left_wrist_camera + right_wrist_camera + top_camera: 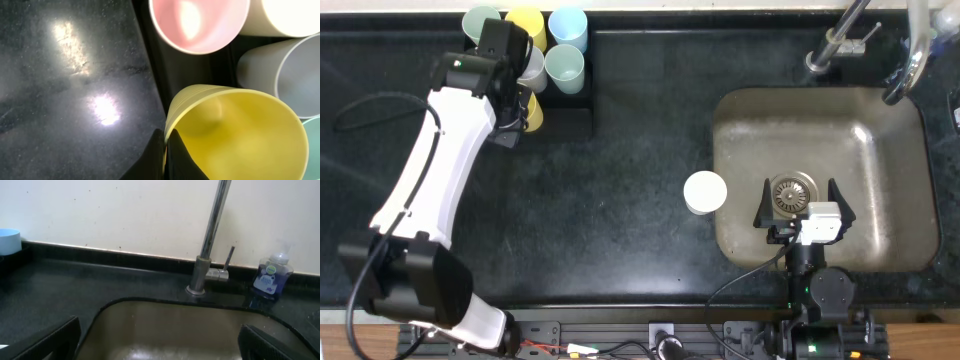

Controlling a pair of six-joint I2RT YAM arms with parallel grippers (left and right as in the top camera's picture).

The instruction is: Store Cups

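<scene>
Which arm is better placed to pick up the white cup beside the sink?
Likely right: the right pincer is open over the sink, near the white cup; the left pincer is at the tray, shut on a yellow cup.

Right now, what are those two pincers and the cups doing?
Left pincer shut on yellow cup rim, at the black rack. Right pincer open over the sink. White cup stands on counter beside sink. Other cups crowd the rack.
</scene>
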